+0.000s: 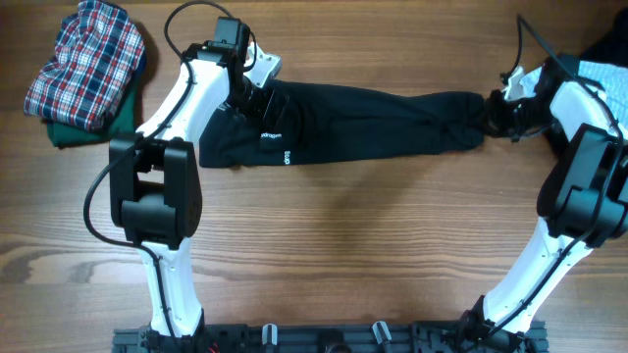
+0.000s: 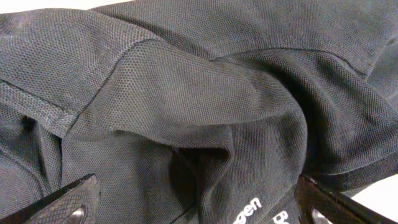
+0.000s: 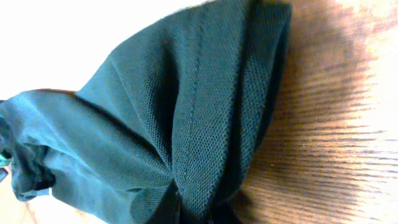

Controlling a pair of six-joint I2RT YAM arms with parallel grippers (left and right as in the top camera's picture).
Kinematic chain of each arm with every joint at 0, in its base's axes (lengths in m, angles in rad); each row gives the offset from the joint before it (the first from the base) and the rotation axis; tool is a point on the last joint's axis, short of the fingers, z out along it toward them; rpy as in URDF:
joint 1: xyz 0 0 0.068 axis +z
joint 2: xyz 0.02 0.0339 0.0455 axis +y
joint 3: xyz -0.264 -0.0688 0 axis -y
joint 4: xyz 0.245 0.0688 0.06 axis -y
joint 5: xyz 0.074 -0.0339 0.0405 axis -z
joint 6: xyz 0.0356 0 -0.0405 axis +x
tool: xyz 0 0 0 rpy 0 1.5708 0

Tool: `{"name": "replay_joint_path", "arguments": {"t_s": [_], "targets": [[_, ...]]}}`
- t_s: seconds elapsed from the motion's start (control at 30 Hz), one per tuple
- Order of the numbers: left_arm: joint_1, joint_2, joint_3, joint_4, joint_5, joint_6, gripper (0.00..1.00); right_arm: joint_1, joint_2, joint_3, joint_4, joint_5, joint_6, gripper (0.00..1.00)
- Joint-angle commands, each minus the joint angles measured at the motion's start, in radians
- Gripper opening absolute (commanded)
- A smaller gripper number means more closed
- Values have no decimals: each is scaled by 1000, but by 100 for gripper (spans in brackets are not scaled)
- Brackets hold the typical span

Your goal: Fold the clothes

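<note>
Fabric stretched long across the table (image 1: 373,255): the black T-shirt (image 1: 373,123) lies as a narrow band running from the left pincer (image 1: 250,98) all the way over to the right pincer (image 1: 497,110).

Left pincer first. Its jaws stand wide apart, and in the wrist view the two fingers (image 2: 65,202) sit at the far bottom corners with rumpled black mesh filling everything between and ahead of them. A seam and a deep fold rise just in front of the jaws, and the white logo print (image 2: 252,210) peeks out low down, close to the right-hand finger. The cloth lies between the open fingers; whether they touch it, I cannot tell.

Over to the right pincer: jaws together, clamped on the bunched end of that same shirt. Its wrist view shows the cloth gathering into tight pleats right at the jaws and fanning out away from them over the wood grain.

Beyond the left pincer, out on its outer side and well apart from it, a plaid garment (image 1: 88,59) sits heaped on a green garment (image 1: 78,132). Just past the right pincer, at the table's edge, a light blue garment (image 1: 603,76) shows.
</note>
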Motion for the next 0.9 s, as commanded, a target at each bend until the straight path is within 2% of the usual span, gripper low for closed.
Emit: {"name": "replay_joint_path", "arguments": {"t_s": [0.0, 0.13, 0.3, 0.63, 0.87], "targets": [[-2, 13, -6, -1, -10, 15, 100, -4, -53, 113, -41, 29, -48, 4], [-2, 13, -6, 0, -10, 10, 100, 18, -53, 192, -119, 28, -78, 4], [11, 13, -6, 4, -17, -42, 100, 113, -56, 242, -195, 28, -109, 4], [117, -48, -6, 14, 3, -121, 100, 346, -56, 242, -184, 6, -58, 4], [198, -64, -6, 21, 3, -124, 100, 464, -56, 242, -136, 6, -23, 4]]}}
